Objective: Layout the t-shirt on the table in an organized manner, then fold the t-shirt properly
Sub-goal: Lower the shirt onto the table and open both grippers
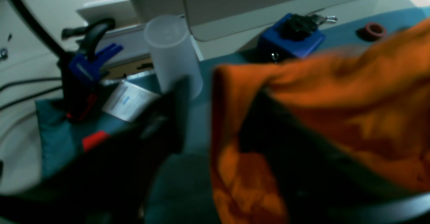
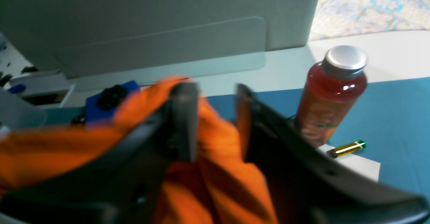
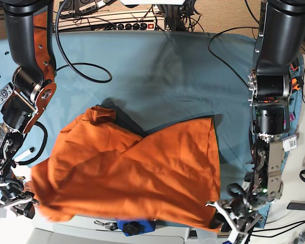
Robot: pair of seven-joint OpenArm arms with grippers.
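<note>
The orange t-shirt point(image 3: 127, 173) lies spread and rumpled over the near half of the teal table point(image 3: 157, 66), its near edge raised above the table. My left gripper point(image 3: 229, 216) is at its near right corner. In the left wrist view this gripper point(image 1: 215, 116) is open, with the shirt point(image 1: 336, 93) draped over one finger point(image 1: 268, 133). My right gripper point(image 3: 18, 203) is at the shirt's near left edge. In the right wrist view it point(image 2: 216, 120) has bunched orange cloth point(image 2: 218, 157) filling the gap between its jaws.
A red drink bottle point(image 2: 331, 96), a yellow battery point(image 2: 346, 148) and a white sheet point(image 2: 359, 165) stand by the right gripper. A blue clamp block point(image 1: 292, 36), a translucent cup point(image 1: 171, 52), a red tape roll point(image 1: 375, 30) and a blue hand clamp point(image 1: 89, 66) sit near the left gripper. A black cable point(image 3: 86, 66) loops at the far left.
</note>
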